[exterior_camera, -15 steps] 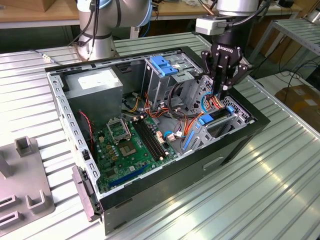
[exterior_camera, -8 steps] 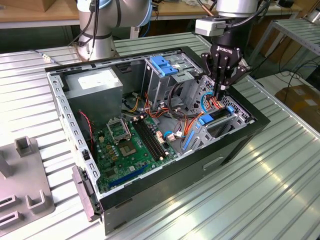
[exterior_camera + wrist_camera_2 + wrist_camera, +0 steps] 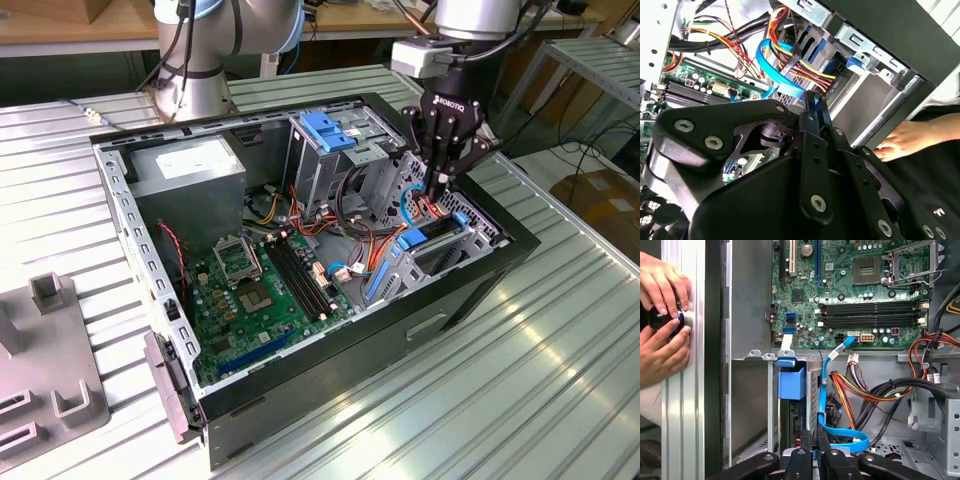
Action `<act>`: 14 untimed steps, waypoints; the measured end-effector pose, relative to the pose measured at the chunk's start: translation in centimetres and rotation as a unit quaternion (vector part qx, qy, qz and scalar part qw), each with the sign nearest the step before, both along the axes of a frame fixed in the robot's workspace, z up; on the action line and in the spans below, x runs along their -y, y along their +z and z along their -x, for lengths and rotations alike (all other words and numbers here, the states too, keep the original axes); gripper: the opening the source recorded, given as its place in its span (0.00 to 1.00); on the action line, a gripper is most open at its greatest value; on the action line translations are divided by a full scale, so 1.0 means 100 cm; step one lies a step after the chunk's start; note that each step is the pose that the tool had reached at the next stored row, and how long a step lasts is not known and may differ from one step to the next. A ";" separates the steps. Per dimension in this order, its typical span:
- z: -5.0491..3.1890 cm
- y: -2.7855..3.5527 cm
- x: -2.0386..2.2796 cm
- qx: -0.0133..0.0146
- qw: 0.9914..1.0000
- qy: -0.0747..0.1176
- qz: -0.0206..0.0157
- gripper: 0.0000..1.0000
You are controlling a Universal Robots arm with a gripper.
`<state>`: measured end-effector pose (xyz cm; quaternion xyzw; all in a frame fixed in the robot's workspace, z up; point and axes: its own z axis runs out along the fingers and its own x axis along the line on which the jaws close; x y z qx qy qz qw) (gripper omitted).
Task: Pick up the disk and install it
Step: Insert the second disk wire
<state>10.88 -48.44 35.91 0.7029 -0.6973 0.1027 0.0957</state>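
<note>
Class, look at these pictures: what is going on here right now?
A robot arm's black gripper is reaching down into an open black desktop computer case lying on a ribbed metal table, at the drive bay beside the blue plastic-framed disk and a light blue flat cable. A person's hands rest on the table beside the case, holding a small black knob.

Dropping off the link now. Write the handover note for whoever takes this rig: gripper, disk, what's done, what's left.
Gripper: low inside the open computer case, over the drive cage.
Disk: off the table, standing in the drive cage slot, blue frame up, just beside the gripper.
Done: pick-up and carry to the cage.
Left: confirm it is fully seated; the pictures do not settle that.
Note: a person's hands rest on the table beside the case.
</note>
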 end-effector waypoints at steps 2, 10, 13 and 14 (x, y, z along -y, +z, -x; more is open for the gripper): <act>0.0028 -0.0002 0.0028 0.002 1.000 0.000 -0.003 0.16; 0.0155 -0.0021 0.0116 0.026 1.000 0.000 -0.008 0.16; 0.0179 -0.0031 0.0145 0.038 0.999 0.001 -0.009 0.16; 0.0183 -0.0034 0.0150 0.041 0.999 0.002 -0.010 0.16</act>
